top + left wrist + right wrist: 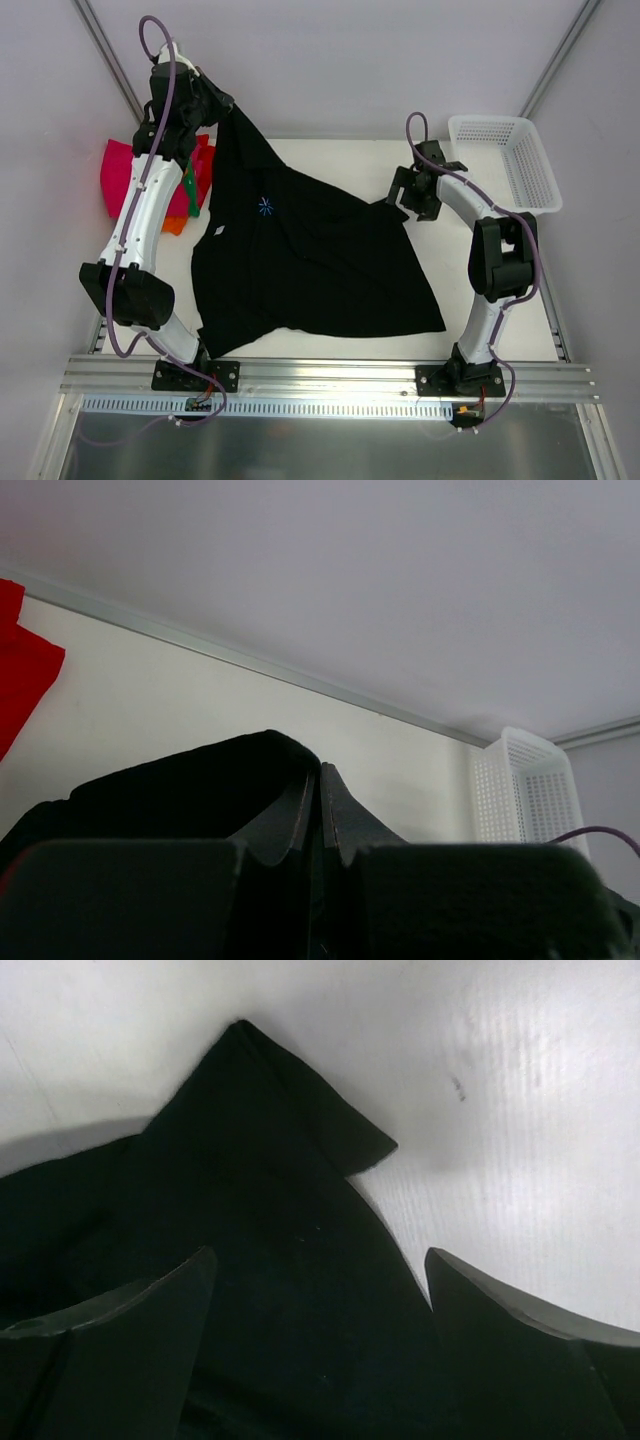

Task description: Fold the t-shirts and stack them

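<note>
A large black t-shirt lies spread over the middle of the table, with a small white neck label. My left gripper is shut on a corner of the black shirt and holds it lifted at the far left; black cloth hangs beside the closed fingers in the left wrist view. My right gripper is open over the shirt's far right corner, with a finger on each side of the cloth. A stack of folded magenta, orange, red and green shirts lies at the far left.
A white plastic mesh basket stands at the far right corner, also in the left wrist view. A red cloth shows at the left of that view. Metal frame posts rise at the back corners.
</note>
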Controlling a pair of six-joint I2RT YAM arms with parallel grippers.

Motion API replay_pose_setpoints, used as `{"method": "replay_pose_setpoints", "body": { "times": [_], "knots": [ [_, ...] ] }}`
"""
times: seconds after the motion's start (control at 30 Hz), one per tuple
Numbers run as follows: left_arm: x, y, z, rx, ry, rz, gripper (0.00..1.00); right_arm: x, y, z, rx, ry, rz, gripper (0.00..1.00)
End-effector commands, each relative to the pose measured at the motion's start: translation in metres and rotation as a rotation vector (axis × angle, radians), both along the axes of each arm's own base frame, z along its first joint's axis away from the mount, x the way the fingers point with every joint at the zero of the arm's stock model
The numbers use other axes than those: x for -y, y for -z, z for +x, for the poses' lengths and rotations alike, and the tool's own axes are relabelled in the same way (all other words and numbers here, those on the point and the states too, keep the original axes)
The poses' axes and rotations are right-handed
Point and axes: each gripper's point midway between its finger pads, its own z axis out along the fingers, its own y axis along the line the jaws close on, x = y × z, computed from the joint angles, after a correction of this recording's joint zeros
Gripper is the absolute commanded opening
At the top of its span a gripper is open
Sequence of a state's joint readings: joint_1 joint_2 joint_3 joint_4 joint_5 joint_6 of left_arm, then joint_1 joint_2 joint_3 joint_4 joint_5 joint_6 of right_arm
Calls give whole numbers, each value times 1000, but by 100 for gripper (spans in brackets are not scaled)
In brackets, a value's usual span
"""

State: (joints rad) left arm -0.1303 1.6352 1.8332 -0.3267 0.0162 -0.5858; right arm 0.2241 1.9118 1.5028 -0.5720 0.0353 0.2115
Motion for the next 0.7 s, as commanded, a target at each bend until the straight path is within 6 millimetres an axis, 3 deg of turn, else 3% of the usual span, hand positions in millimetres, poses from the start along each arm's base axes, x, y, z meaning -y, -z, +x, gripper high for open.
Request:
{"method": "replay_pose_setpoints", "body": {
  "times": [0.0,0.07,0.1,0.13,0.17,0.3,0.5,0.6,0.63,0.67],
  "knots": [
    [-8,-30,-9,88,-33,8,0,-18,21,-19,-57,1,105,89],
    [-8,-25,-6,77,-32,7,0,-27,29,-30,-71,5,152,76],
    [-7,-22,-3,70,-29,5,0,-32,40,-39,-77,-6,162,64],
    [-6,-20,-3,65,-28,4,0,-35,44,-42,-79,-9,171,22],
    [-5,-17,-1,57,-24,1,0,-38,45,-45,-83,-7,191,1],
    [-3,-5,4,31,-21,-3,0,-45,55,-54,-105,-21,217,1],
    [-5,1,6,19,-27,5,0,-46,50,-60,-96,-4,186,1],
    [-7,1,6,21,-34,9,0,-17,51,-76,-113,81,-29,1],
    [-7,0,6,23,-34,8,0,5,49,-78,-97,144,-156,1],
    [-6,1,6,21,-36,9,0,17,46,-97,-154,170,-241,1]
  ]
}}
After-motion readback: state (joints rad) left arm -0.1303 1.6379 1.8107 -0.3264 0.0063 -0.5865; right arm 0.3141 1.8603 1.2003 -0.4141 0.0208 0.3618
